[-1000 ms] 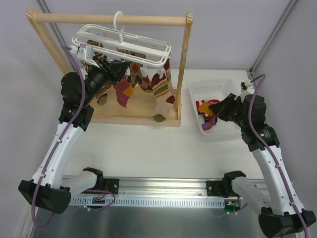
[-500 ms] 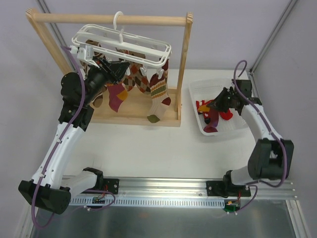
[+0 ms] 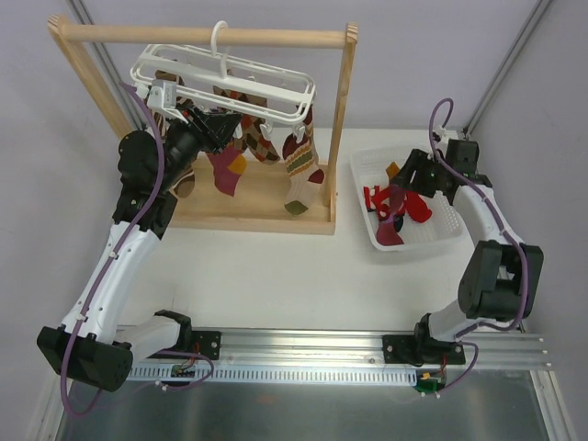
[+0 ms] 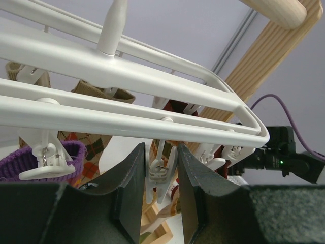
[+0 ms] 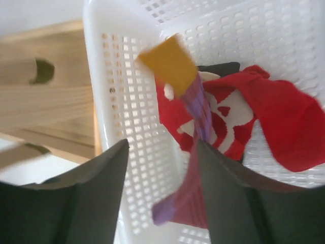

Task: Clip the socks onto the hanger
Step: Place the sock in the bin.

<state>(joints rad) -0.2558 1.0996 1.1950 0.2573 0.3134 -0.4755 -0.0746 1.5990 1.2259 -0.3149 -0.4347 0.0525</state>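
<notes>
The right pincer hangs over the basket with its jaws apart. The purple sock lies between its fingers, seemingly ungripped, with its long axis running from the orange toe down to the near rim. Farther back and well to the left, the left pincer is clenched on a clip of the hanger, so the right arm is nearer the sock.
</notes>
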